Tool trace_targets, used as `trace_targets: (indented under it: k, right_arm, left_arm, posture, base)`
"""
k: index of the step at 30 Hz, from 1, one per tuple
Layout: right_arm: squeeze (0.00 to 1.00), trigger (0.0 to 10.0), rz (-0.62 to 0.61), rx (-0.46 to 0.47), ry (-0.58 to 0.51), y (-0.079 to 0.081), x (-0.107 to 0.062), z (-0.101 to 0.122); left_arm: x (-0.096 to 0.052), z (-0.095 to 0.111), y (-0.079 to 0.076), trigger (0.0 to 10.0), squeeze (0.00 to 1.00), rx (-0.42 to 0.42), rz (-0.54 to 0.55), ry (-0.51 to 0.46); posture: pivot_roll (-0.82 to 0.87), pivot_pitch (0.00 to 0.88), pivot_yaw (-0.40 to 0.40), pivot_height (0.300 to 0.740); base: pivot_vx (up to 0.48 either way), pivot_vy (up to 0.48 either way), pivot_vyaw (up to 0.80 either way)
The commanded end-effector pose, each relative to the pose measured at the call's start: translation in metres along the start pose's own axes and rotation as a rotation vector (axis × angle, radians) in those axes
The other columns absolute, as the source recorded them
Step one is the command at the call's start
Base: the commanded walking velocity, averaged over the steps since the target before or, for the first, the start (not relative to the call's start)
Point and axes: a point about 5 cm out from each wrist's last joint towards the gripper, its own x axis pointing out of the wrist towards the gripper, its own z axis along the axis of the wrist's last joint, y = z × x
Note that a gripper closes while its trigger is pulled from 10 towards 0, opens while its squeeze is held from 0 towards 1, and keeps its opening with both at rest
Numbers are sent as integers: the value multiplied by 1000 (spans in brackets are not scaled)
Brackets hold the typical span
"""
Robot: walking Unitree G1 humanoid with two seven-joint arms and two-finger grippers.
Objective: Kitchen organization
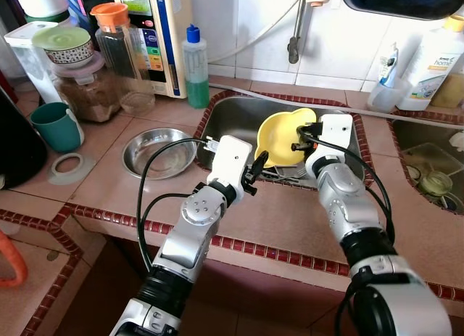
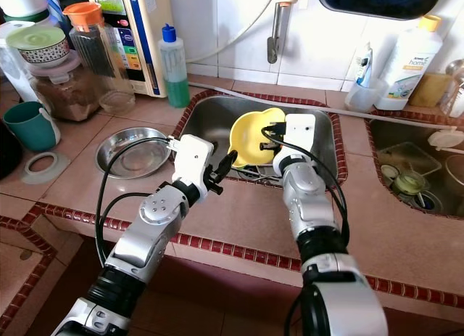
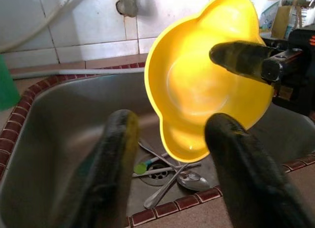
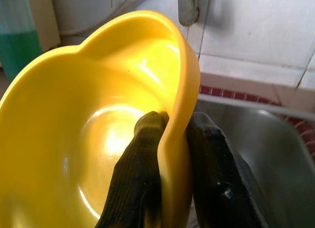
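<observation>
Over the steel sink basin (image 1: pixel 239 118) at the centre of the frame, your right end effector (image 4: pixel 170 139) is clamped on the rim of the yellow scalloped plastic bowl (image 1: pixel 284 136), one finger inside and one outside, holding it tilted above the drain. Your left end effector (image 3: pixel 170 154) hangs just in front of the bowl with its fingers spread apart, touching nothing.

The grip is on a thin, glossy wall near the edge only, so a quick swing could let the bowl pivot or slip and drop onto the loose spoons (image 3: pixel 184 178) lying by the drain. Bring the left end effector in carelessly and you may knock the bowl out of that pinch.

Watch the red-tiled sink edge (image 1: pixel 290 178) right beneath both wrists, and the wall tap (image 1: pixel 293 42) behind the bowl. Left of the sink, the shallow steel dish (image 1: pixel 158 152) sits on the tiled desk (image 1: pixel 290 220), with a green soap bottle (image 1: pixel 194 67) and jars crowding the upper left. The bare tile in front of the sink looks the freest landing spot, though the arms partly hide it.
</observation>
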Motion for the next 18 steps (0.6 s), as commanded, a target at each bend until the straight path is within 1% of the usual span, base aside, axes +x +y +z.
trace_targets:
  k: [1,2,3,6,8,10,11,12,13,14,15,16,17,18]
  right_arm:
    - [0,0,0,-44,-13,1,3,2]
    - [0,0,-7,-68,-11,0,3,1]
    - [0,0,-8,-126,0,-1,4,-2]
    - [0,0,-9,-192,17,-3,4,-7]
    - [0,0,-29,-260,42,-9,4,-10]
    - [0,0,-45,-290,67,-15,4,-13]
    - [0,6196,-54,-315,98,-22,3,-15]
    - [0,6196,-54,-315,98,-22,3,-15]
    - [0,6471,-55,-319,104,-23,3,-16]
    - [0,6431,-56,-333,108,-24,3,-16]
    - [0,8275,-54,-351,119,-26,2,-17]
    - [0,8275,-51,-355,125,-26,2,-18]
    - [0,10000,-51,-358,130,-27,2,-19]
    - [0,10000,-46,-363,142,-27,1,-21]
  left_arm:
    - [0,5,-2,10000,1000,14,-14,-9]
    - [0,5,-3,10000,1000,14,-13,-7]
    - [0,5,-3,10000,1000,14,-12,-4]
    - [-1,6,-3,10000,1000,12,-11,-5]
    - [-2,6,-3,10000,1000,12,-10,-3]
    - [-3,5,-2,10000,1000,13,-8,1]
    - [-3,4,-2,10000,1000,14,-8,5]
    - [-3,4,-2,10000,1000,14,-8,5]
    - [-4,4,-2,10000,1000,14,-8,6]
    - [-4,4,-3,10000,1000,14,-8,7]
    - [-4,4,-3,10000,1000,13,-9,8]
    - [-4,4,-3,10000,1000,13,-10,9]
    - [-4,4,-4,10000,1000,13,-11,10]
    - [-4,4,-4,10000,1000,13,-11,10]
  posture:
    - [54,41,34,740]
    - [58,42,33,740]
    - [63,43,31,740]
    - [71,45,29,740]
    - [72,47,30,740]
    - [72,47,31,740]
    - [72,48,33,740]
    - [72,48,33,740]
    - [72,48,33,740]
    - [72,48,33,740]
    - [72,48,34,740]
    - [72,48,34,740]
    - [72,48,34,740]
    - [72,48,35,740]
  base:
    - [0,0,0]
    - [0,0,0]
    - [0,0,0]
    - [0,0,0]
    - [0,0,0]
    - [0,0,0]
    - [0,0,0]
    - [0,0,0]
    - [0,0,0]
    - [0,0,0]
    - [0,0,0]
    - [0,0,0]
    - [0,0,0]
    - [0,0,0]
